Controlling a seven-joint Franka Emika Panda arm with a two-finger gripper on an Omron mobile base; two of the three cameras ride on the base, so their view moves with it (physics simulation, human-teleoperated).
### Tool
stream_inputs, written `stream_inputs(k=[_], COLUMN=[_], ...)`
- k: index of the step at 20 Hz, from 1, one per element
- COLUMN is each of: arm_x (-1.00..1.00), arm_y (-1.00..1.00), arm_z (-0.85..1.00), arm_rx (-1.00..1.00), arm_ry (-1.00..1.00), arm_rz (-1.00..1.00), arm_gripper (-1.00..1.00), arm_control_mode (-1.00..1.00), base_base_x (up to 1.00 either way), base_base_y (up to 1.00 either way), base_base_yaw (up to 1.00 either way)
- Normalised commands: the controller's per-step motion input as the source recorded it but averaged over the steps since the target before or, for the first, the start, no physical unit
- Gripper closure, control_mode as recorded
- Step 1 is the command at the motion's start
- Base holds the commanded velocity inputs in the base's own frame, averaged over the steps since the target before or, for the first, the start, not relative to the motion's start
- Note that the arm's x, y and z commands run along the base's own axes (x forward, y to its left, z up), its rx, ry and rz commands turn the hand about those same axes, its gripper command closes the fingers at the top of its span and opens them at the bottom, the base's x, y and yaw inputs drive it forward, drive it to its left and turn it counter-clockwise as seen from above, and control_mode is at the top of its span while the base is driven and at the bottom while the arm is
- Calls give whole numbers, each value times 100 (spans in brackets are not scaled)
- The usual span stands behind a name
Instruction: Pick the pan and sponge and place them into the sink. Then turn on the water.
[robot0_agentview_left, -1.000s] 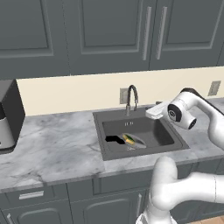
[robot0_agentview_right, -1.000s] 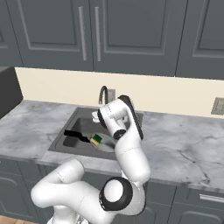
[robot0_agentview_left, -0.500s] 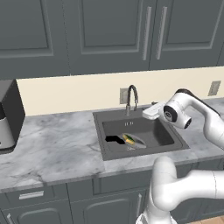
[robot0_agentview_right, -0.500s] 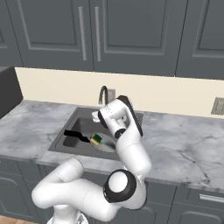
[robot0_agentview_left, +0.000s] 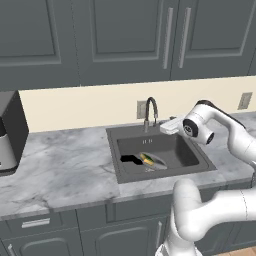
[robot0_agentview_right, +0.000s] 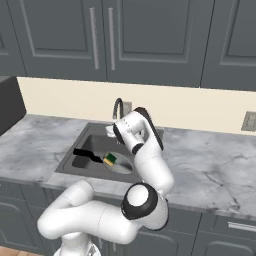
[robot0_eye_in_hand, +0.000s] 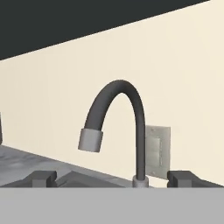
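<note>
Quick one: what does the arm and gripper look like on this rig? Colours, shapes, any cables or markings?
The arm is glossy white, built of rounded tubular links with dark grey rings and caps at the joints. The hand is a small white block. The gripper ends in two small dark blocky fingertips. No cables or markings show.

No legible text, labels, brands, numbers or signs anywhere I look. I check the cabinet doors (robot0_agentview_left: 125, 40), the marble counter (robot0_agentview_left: 65, 170), the wall plate (robot0_eye_in_hand: 156, 151) behind the faucet (robot0_eye_in_hand: 124, 118) (plain grey, only faint slots on it), the second outlet (robot0_agentview_left: 244, 100) and the dark appliance (robot0_agentview_left: 10, 132) at the counter's left end: all unmarked. The pan (robot0_agentview_left: 150, 161) and sponge (robot0_agentview_right: 110, 159) in the sink (robot0_agentview_left: 192, 150) carry no print I can read.
</note>
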Motion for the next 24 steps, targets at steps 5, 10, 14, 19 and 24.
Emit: stream_inputs(k=[5, 10, 14, 19, 24], arm_x=[21, 18, 25, 33, 35], arm_y=[-28, -33, -21, -14, -10], arm_z=[-3, -1, -9, -15, -13], arm_rx=[5, 5, 5, 3, 2], arm_ry=[5, 3, 4, 4, 4], arm_rz=[2, 0, 0, 0, 0], arm_gripper=[-100, -100, -100, -100, -100], arm_control_mode=[-100, -100, -100, -100, -100], base_base_x=[0, 0, 0, 0, 0], base_base_y=[0, 0, 0, 0, 0], base_base_yaw=[0, 0, 0, 0, 0])
